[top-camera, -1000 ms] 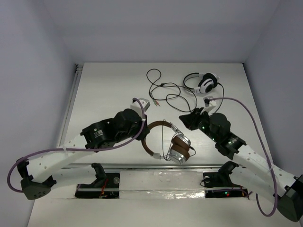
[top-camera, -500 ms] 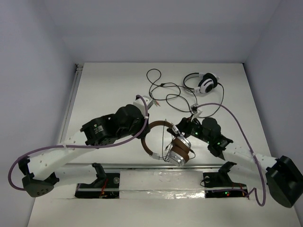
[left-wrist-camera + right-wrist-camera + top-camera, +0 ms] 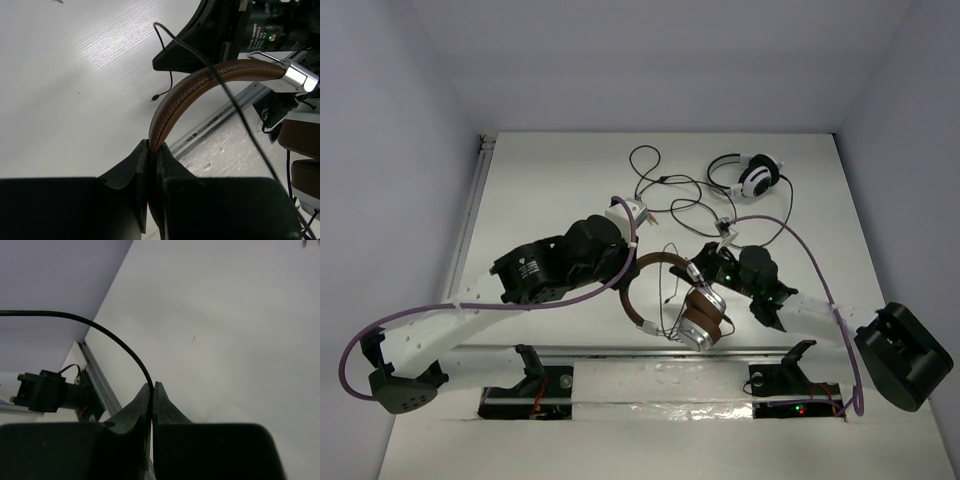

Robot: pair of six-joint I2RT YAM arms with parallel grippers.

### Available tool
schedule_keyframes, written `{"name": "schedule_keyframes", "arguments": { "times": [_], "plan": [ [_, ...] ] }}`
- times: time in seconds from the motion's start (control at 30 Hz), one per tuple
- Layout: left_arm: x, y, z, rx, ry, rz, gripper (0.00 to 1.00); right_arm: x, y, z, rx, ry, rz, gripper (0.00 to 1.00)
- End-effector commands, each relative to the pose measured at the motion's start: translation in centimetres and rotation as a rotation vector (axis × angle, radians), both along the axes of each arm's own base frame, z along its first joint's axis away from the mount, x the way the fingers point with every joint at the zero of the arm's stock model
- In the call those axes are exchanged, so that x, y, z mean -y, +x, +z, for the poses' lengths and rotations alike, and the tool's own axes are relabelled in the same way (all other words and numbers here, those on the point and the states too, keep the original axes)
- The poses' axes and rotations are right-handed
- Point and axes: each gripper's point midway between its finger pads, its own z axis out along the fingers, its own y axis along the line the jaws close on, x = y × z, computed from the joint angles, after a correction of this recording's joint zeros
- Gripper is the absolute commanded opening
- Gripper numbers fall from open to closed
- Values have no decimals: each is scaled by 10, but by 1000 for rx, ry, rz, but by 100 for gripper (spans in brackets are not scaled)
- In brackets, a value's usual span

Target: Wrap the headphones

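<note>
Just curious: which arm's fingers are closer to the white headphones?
Right. The right fingers sit nearside and left of the white headphones; the left fingers grip the brown headband, farther left.

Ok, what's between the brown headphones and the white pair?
Top view: the right gripper, shut on a thin black cable, sits just behind the brown headphones. Beyond it, loose cable loops lie on the table up to the white pair.

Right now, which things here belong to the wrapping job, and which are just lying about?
Job: brown headphones, their black cable, left gripper shut on the headband, right gripper shut on the cable.
Lying about: white-and-black headphones at the far side.
</note>
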Motion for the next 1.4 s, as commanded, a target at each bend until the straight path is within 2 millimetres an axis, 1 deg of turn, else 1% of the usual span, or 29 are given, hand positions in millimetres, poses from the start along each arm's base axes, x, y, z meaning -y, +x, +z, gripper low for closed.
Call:
{"name": "schedule_keyframes", "arguments": {
  "times": [0.0, 0.03, 0.1, 0.13, 0.2, 0.23, 0.27, 0.3, 0.33, 0.37, 0.4, 0.47, 0.6, 0.63, 0.67, 0.73, 0.77, 0.9, 0.97, 1.0, 1.03, 1.1, 1.13, 1.17, 1.2, 1.23, 1.27, 1.33, 1.37],
  "plan": [
    [8, 3, 30, 34, -97, -7, 0, 0, 19, 62, 132, 137, -83, 0],
    [8, 3, 30, 34, -97, -9, 0, 10, 30, 66, 137, 138, -168, 0],
    [6, 4, 31, 34, -100, -2, 0, 27, 34, 77, 141, 141, -267, 0],
    [5, 4, 30, 37, -95, -6, 0, 43, 44, 79, 142, 132, -372, 0],
    [-1, 12, 28, 47, -83, 22, 0, 65, 45, 84, 138, 101, -472, 0],
    [-2, 14, 26, 50, -77, 23, 0, 79, 51, 84, 135, 83, -557, 0],
    [-3, 17, 27, 46, -90, 21, 0, 90, 50, 72, 94, 32, -602, 0],
    [-3, 17, 24, 41, -87, 16, 0, 101, 47, 83, 108, 57, -644, 0],
    [-1, 17, 23, 40, -87, 5, 0, 113, 49, 85, 108, 53, -703, 0],
    [-2, 20, 22, 40, -82, 5, 0, 118, 47, 82, 96, 42, -722, 0],
    [-4, 24, 21, 39, -79, 16, 0, 123, 43, 89, 109, 61, -735, 0],
    [-4, 27, 28, 50, -100, 14, 0, 126, 41, 86, 98, 45, -738, 0],
    [-10, 36, 42, 79, -135, 21, 0, 117, 33, 70, 71, 20, -671, 0],
    [-16, 43, 43, 86, -131, 45, 0, 108, 25, 71, 77, 44, -603, 0],
    [-14, 45, 44, 87, -142, 40, 0, 105, 21, 61, 64, 55, -578, 0],
    [-9, 47, 42, 76, -165, 10, 0, 95, 13, 51, 47, 52, -509, 0],
    [-1, 44, 45, 70, -191, -23, 0, 91, 13, 38, 21, 17, -490, 0],
    [12, 51, 52, 65, -244, -46, 0, 69, 7, 26, -4, -8, -371, 0],
    [22, 52, 58, 62, -289, -65, 0, 54, 0, 32, 1, 16, -276, 0],
    [23, 55, 59, 65, -297, -53, 0, 50, 0, 27, -11, 7, -258, 0],
    [24, 59, 58, 67, -303, -34, 0, 44, -5, 29, -9, 15, -222, 0],
    [20, 74, 67, 85, -370, 53, 0, 38, -9, 33, -12, 41, -191, 0],
    [21, 78, 56, 70, -379, 87, 0, 33, -17, 31, -21, 51, -152, 0],
    [23, 86, 63, 100, -429, 118, 0, 31, -18, 37, -23, 91, -145, 0],
    [21, 93, 62, 87, -467, 172, 0, 25, -27, 38, -30, 110, -111, 0],
    [20, 99, 45, 76, -461, 218, 0, 22, -32, 39, -35, 127, -94, 0],
    [15, 112, 49, 119, -491, 286, 0, 19, -38, 38, -50, 149, -79, 0],
    [10, 124, 36, 116, -501, 373, 0, 13, -51, 39, -67, 171, -35, 0],
    [8, 131, 36, 137, -517, 417, 0, 13, -56, 40, -82, 199, -25, 0]
  ]
}}
